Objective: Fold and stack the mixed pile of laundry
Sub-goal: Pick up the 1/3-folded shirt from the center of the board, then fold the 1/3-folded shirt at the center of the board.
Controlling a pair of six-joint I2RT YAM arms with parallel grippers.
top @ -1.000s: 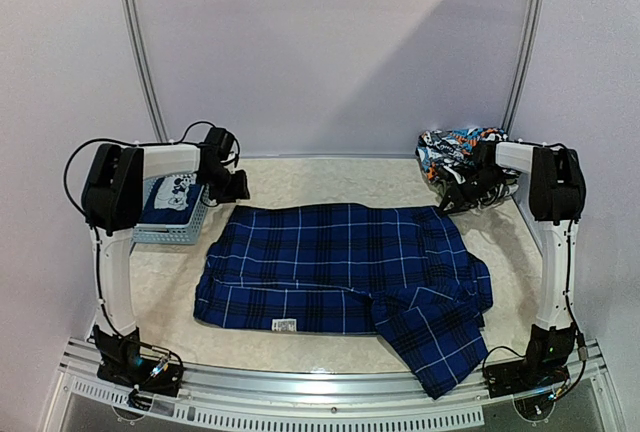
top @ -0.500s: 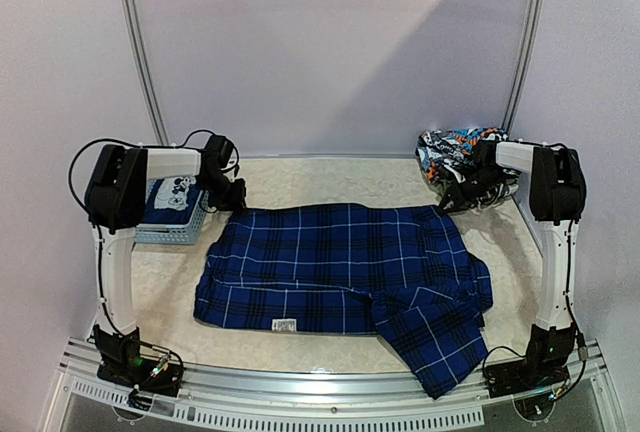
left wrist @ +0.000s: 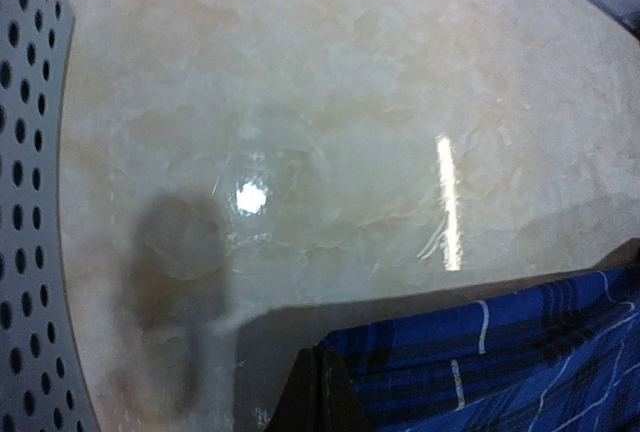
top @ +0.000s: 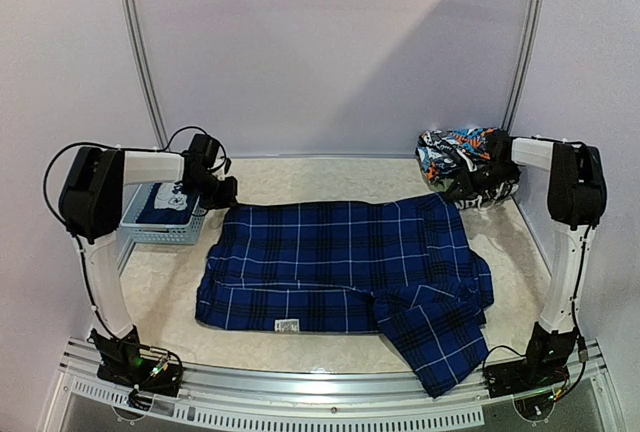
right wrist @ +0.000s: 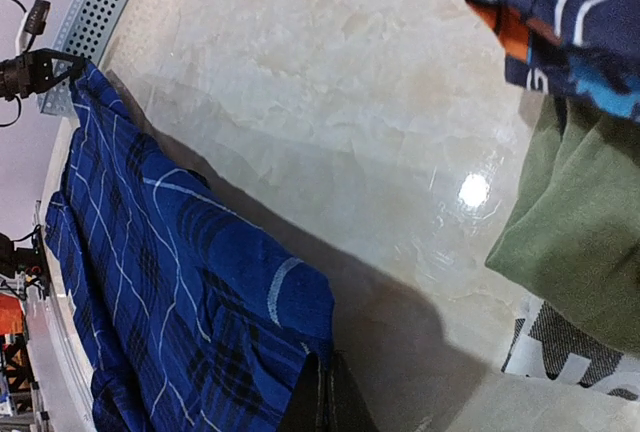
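The blue-and-black plaid shirt [top: 340, 262] lies spread across the middle of the table, one sleeve hanging towards the front edge. My left gripper [top: 228, 196] is shut on its far-left corner; in the left wrist view the closed fingertips [left wrist: 322, 392] pinch the plaid edge [left wrist: 500, 352] just above the tabletop. My right gripper [top: 450, 192] is shut on the far-right corner, and the plaid [right wrist: 170, 272] hangs from its tips [right wrist: 322, 397] with a shadow beneath. The rest of the laundry pile [top: 458, 157] sits at the back right, with a green garment [right wrist: 570, 222] and a patterned navy-orange one [right wrist: 560, 2].
A light-blue slotted basket [top: 160, 230] stands at the back left beside the left gripper, holding a navy garment with a pale print [top: 170, 197]. Its perforated wall [left wrist: 30, 202] fills the left edge of the left wrist view. Upright frame rails rise behind the table.
The left gripper has closed on the shirt's far-left corner. Both arms have shifted outward and back, and the shirt's far edge has been drawn straighter and slightly up.
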